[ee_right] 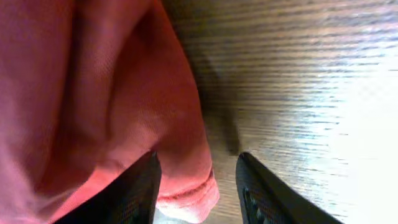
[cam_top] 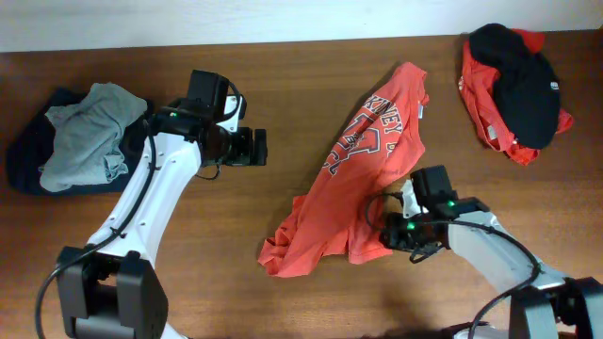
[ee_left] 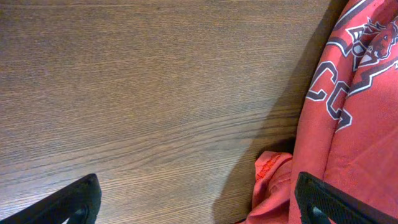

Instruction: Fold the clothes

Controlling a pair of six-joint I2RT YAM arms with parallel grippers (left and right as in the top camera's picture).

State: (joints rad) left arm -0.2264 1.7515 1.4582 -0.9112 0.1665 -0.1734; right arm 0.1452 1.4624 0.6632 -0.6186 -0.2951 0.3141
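Plainly, what matters here is the red cloth edge sitting between the fingers of the right pincer (ee_right: 198, 168). In the right wrist view the orange-red T-shirt (cam_top: 363, 179) bulks up on that pincer's left side. Its stitched hem runs down into the gap, and bare desk (cam_top: 283, 75) lies on the pincer's right. The fingers stand partly drawn in around the hem. The left one is against the cloth, while a strip of wood shows between the cloth and the right one, so I judge the hem straddled rather than firmly pinched.

The shirt lies crumpled on the desk as a long slanted band. Its long axis runs from a far end beyond the right pincer back to a near end off to that pincer's left, and the lettering follows the same line. The folds hide which end is the neck.

The right arm is the nearer one, touching the shirt's flank close to its near end. The left pincer (ee_left: 198, 180) is spread wide over bare wood and holds nothing. The shirt's printed side lies ahead of it and to its right, close by but apart.
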